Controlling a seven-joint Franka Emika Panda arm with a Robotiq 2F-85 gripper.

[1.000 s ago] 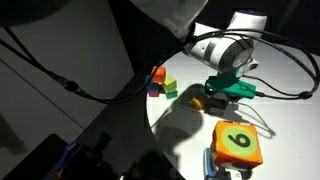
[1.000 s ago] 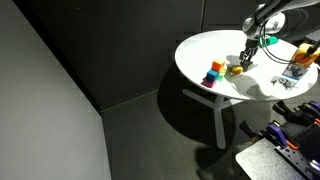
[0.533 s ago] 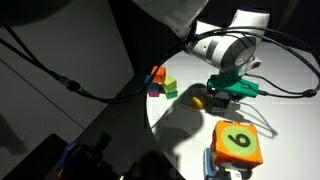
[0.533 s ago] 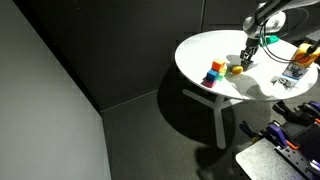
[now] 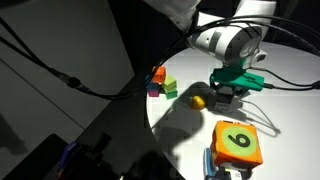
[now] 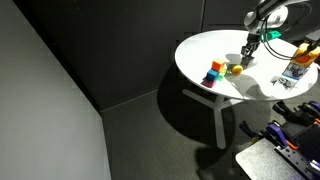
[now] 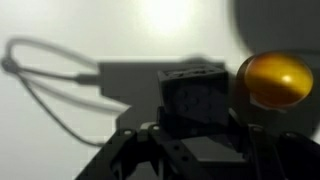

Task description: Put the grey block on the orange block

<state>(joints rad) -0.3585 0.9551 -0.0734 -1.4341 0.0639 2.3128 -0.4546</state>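
In the wrist view the dull-grey block (image 7: pixel 193 92) sits between my fingers. My gripper (image 7: pixel 195 122) is shut on it, just above the white table. In an exterior view the gripper (image 5: pixel 230 93) hangs right of the yellow ball (image 5: pixel 198 100). The grey block shows below its fingers there. The small orange block (image 5: pixel 158 74) stands on a blue block (image 5: pixel 153 89), beside a green one (image 5: pixel 170 88), at the table's left edge, well apart from the gripper. This cluster (image 6: pixel 215 72) shows too, left of the gripper (image 6: pixel 247 57).
The yellow ball (image 7: pixel 273 80) lies close to the left of the grey block. A large orange cube with a green numbered face (image 5: pixel 237 143) stands nearer the front. A thin cable's shadow falls across the round white table (image 6: pixel 200 55).
The gripper has risen a little and shifted away from the yellow ball, still holding the grey block. The ball and the block cluster have not moved.
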